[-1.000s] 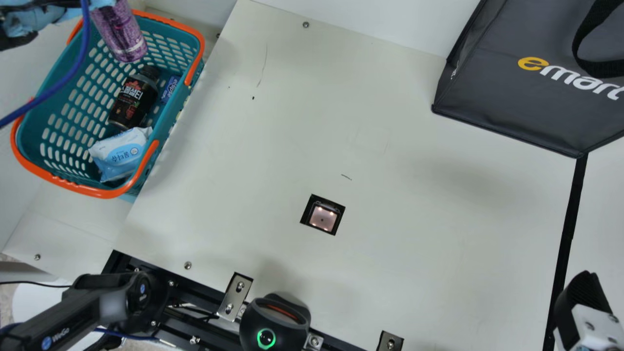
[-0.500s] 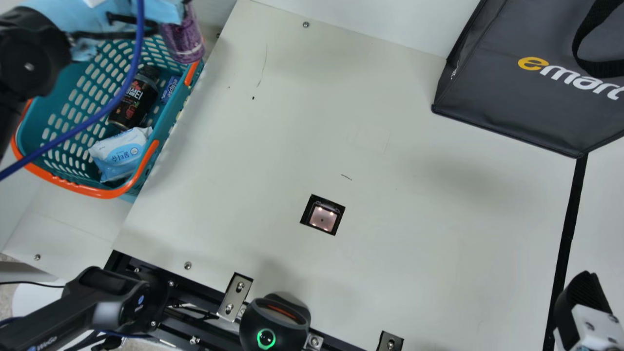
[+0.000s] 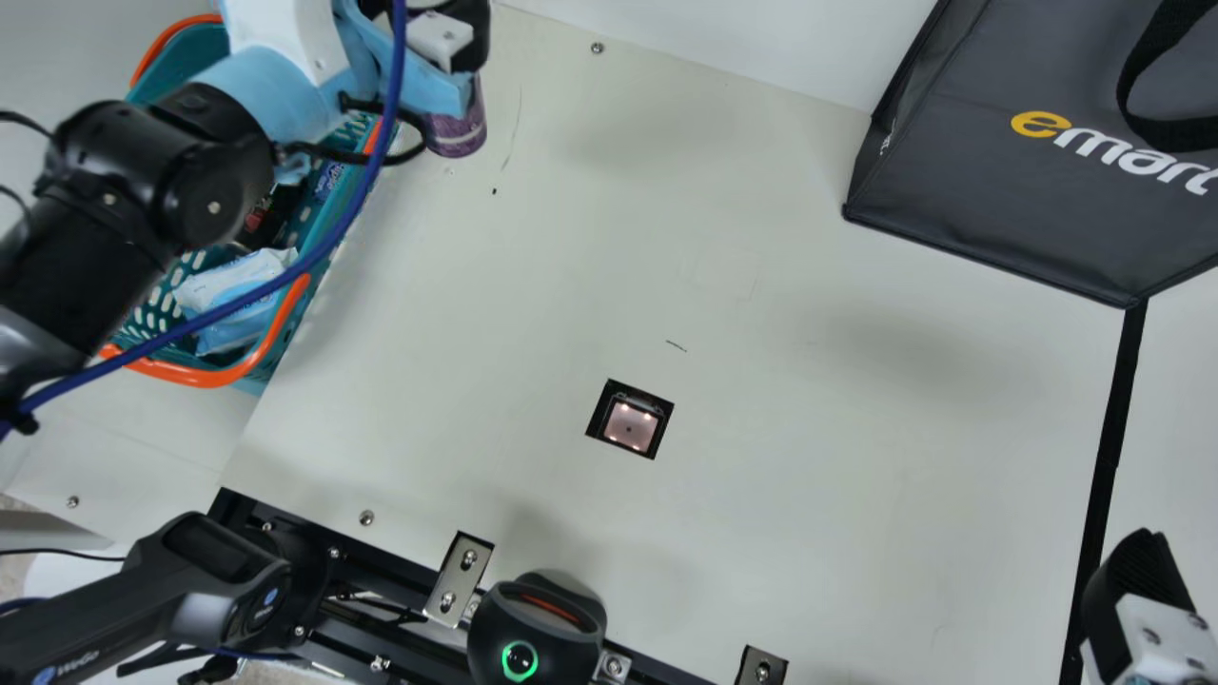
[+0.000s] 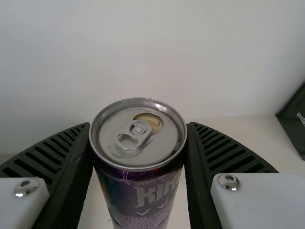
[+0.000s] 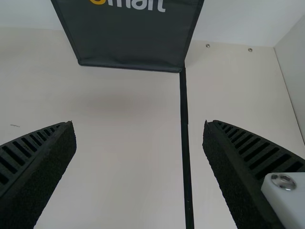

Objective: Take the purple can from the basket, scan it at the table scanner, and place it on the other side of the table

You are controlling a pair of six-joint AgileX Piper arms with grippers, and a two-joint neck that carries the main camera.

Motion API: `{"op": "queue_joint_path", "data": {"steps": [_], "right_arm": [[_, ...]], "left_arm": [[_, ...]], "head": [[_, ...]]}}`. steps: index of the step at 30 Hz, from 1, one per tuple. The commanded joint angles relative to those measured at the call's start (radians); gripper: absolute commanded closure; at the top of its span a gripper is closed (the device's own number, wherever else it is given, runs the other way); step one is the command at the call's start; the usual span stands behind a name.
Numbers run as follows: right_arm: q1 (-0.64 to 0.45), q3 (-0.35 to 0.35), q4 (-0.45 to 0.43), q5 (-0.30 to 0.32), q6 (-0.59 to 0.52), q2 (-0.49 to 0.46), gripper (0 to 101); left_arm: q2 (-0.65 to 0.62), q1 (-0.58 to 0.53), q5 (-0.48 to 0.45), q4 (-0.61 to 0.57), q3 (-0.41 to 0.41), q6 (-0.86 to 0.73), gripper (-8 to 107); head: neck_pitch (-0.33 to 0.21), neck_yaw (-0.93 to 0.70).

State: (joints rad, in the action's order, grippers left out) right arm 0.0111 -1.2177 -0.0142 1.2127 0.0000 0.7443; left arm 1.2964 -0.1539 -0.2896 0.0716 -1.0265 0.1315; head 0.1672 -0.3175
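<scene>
At the upper left of the main view, my left gripper (image 3: 466,38) is over the table's edge beside the basket (image 3: 195,378), partly covering the purple can (image 3: 459,133). In the left wrist view the left gripper (image 4: 139,138) is shut on the upright purple can (image 4: 143,193), one ribbed finger on each side just below the rim. The scanner window (image 3: 630,424) glows in the middle of the table. My right gripper (image 3: 1137,580) is at the lower right; in the right wrist view the right gripper (image 5: 139,136) stands open with nothing between its fingers.
A black bag (image 3: 1028,162) stands at the upper right, and a black strip (image 3: 1109,447) runs down the table's right side. A wipes pack (image 3: 233,295) and a dark bottle (image 3: 266,214) lie in the basket. A black device (image 3: 538,633) sits at the near edge.
The left arm has swung rightward, carrying the purple can from above the basket past its rim to over the table. The right gripper has stayed still.
</scene>
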Motion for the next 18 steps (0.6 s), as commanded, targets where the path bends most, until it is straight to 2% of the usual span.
{"op": "queue_joint_path", "data": {"steps": [1,18], "right_arm": [[0.0,0.0,0.0,0.0,0.0,0.0,6],[0.0,0.0,0.0,0.0,0.0,0.0,6]], "left_arm": [[0.007,-0.006,0.027,0.014,0.024,0.014,107],[0.06,-0.029,0.186,0.047,0.204,0.077,107]], "head": [[-0.029,-0.004],[-0.029,-0.004]]}}
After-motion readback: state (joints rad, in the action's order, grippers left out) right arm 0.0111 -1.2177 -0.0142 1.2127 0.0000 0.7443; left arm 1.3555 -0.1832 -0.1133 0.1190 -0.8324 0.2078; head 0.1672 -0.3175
